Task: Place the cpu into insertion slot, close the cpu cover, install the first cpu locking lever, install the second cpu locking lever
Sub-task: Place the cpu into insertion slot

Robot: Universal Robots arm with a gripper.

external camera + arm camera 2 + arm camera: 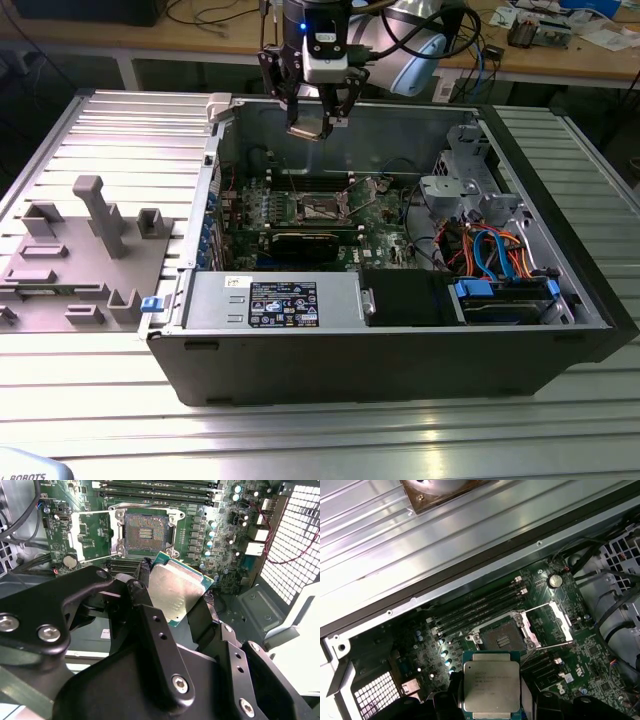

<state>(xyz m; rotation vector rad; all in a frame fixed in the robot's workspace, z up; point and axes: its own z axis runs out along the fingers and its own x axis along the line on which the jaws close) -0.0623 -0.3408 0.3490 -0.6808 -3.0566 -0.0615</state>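
Observation:
The cpu (491, 686), a silvery square chip with a green rim, is pinched between the black fingers (146, 611) of my gripper (318, 122), which is shut on it. It hangs above the rear of the open computer case, apart from the board. Below lies the insertion slot (146, 531) (501, 639) (318, 207), bare with its contacts showing. The cpu cover (93, 535) (551, 621), a silvery frame, stands swung open beside the slot. A thin locking lever (553, 645) sticks up by the socket.
The black case (400, 370) holds a power supply (275, 300) in front and a drive cage with coloured cables (500, 260) at the exterior view's right. Memory slots (480, 607) run along the socket. A grey fixture with pegs (90, 250) sits at the exterior view's left.

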